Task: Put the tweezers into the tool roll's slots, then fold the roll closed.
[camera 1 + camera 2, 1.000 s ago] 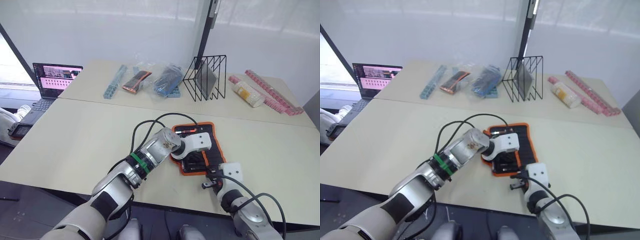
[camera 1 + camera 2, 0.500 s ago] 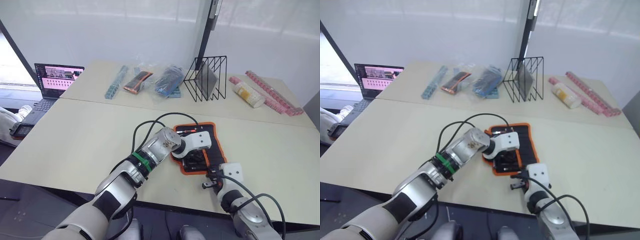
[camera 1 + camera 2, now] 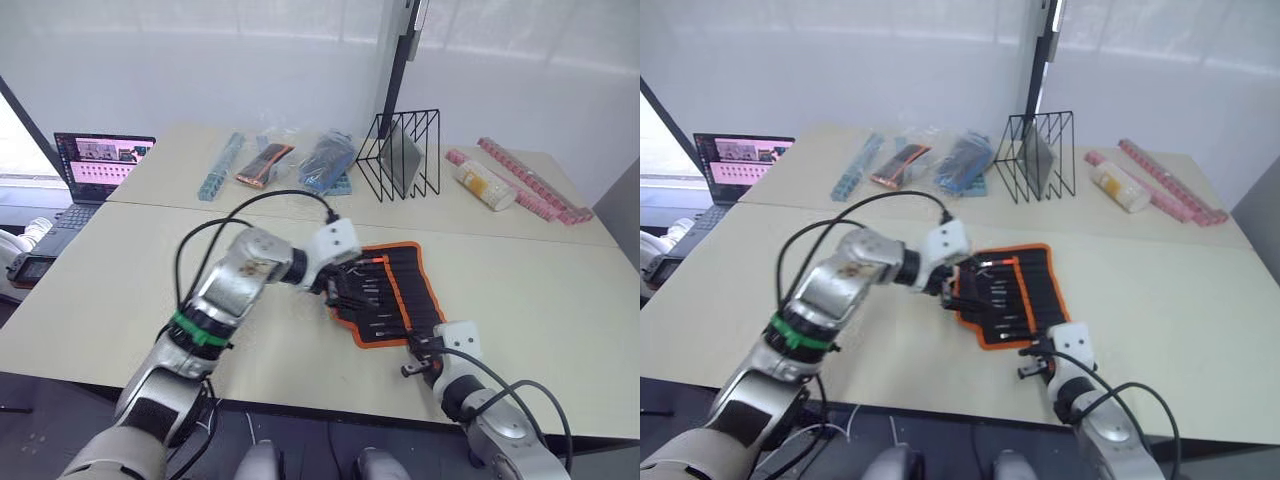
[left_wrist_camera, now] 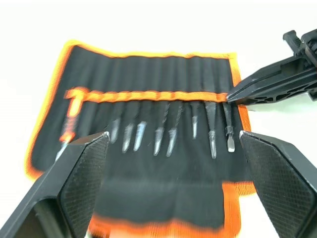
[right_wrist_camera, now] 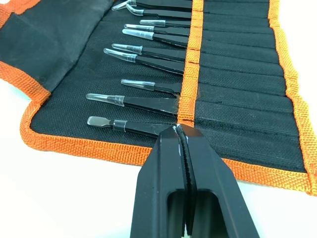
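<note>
Two arms reach over the pale worktop toward the tool roll, which lies spread flat and open near its front edge, inner face up, orange trim all around. The left arm comes in from the robot's left with the elbow bent and the forearm angled across toward the roll; the left claw hovers at the roll's left edge, its two fingers spread wide apart with nothing between them. The right arm is low at the front edge of the worktop, forearm pointing forward, and the right claw has its fingers pressed together, their tips resting at the roll's near edge where the orange band across the slots ends. Whether it pinches the fabric there cannot be told.

Several tweezers sit side by side in the slots, their handles tucked under the orange band and their capped tips sticking out across the black fabric.

Farther back stand a black wire rack, some plastic-wrapped packets and a row of pink blocks. An open laptop sits at the far left.
</note>
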`<act>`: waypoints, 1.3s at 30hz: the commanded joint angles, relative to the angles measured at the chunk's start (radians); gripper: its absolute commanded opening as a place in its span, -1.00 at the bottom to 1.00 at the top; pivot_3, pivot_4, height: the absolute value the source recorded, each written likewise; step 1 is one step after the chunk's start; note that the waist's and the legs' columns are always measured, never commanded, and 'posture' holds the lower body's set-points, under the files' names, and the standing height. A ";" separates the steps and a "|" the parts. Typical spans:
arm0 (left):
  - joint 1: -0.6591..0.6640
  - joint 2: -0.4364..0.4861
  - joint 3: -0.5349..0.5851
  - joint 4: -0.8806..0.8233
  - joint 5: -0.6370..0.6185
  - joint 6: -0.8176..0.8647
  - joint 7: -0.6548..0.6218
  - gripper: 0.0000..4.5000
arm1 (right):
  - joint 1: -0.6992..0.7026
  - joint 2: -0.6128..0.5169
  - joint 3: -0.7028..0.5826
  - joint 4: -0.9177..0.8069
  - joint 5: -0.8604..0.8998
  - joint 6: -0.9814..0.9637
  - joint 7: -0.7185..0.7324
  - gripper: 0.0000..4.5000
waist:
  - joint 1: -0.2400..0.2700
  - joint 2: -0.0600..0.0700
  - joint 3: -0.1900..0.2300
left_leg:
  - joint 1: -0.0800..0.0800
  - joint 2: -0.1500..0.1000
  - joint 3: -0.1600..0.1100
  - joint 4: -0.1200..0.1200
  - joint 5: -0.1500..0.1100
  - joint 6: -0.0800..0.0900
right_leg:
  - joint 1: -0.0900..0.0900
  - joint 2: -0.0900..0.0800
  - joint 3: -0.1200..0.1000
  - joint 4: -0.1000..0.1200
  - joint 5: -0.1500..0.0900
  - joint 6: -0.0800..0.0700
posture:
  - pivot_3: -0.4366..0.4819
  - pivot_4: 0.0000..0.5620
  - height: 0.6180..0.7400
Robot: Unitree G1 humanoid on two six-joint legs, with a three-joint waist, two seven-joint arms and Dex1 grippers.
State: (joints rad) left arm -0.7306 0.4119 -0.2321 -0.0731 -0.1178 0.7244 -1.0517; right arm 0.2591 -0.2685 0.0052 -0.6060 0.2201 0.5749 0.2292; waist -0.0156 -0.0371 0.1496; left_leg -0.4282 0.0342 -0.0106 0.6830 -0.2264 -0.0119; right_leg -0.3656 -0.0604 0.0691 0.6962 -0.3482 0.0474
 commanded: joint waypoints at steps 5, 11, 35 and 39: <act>0.290 0.131 0.331 -0.156 -0.118 -0.130 0.089 1.00 | -0.044 -0.089 -0.150 -0.064 0.109 -0.036 0.115 -0.88 | 0.001 0.003 0.003 | -0.003 0.000 -0.001 -0.001 0.000 0.000 | -0.004 0.000 0.000 0.004 0.000 -0.001 | -0.05 -0.47 0.09; 0.575 0.229 0.631 -0.149 -0.222 -0.215 0.072 1.00 | -0.085 -0.203 -0.316 0.073 0.184 -0.111 0.262 -0.04 | 0.000 0.005 0.004 | -0.002 0.000 -0.002 -0.001 0.000 0.000 | -0.003 -0.001 0.000 0.003 0.000 -0.001 | -0.05 -0.47 0.09; 0.947 0.246 0.879 -0.104 -0.327 -0.422 0.158 1.00 | -0.108 -0.310 -0.434 0.516 0.192 -0.426 0.489 0.98 | -0.001 0.007 0.006 | 0.004 0.007 0.010 -0.003 0.000 -0.001 | -0.002 -0.001 0.001 0.000 0.000 -0.003 | -0.05 -0.47 0.09; 0.938 0.222 0.821 -0.144 -0.312 -0.481 0.176 1.00 | -0.061 -0.266 -0.369 0.304 0.205 -0.347 0.420 0.98 | 0.000 0.007 0.006 | 0.003 0.008 0.010 -0.003 0.000 -0.001 | -0.002 0.000 0.001 0.000 0.000 -0.003 | -0.05 -0.47 0.09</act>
State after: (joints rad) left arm 0.2123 0.6294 0.5964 -0.1751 -0.4305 0.2812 -0.8802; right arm 0.1911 -0.5390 -0.3772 -0.1992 0.4057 0.1998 0.6793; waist -0.0160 -0.0301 0.1560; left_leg -0.4252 0.0428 -0.0011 0.6804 -0.2263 -0.0129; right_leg -0.3677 -0.0607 0.0700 0.6964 -0.3484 0.0446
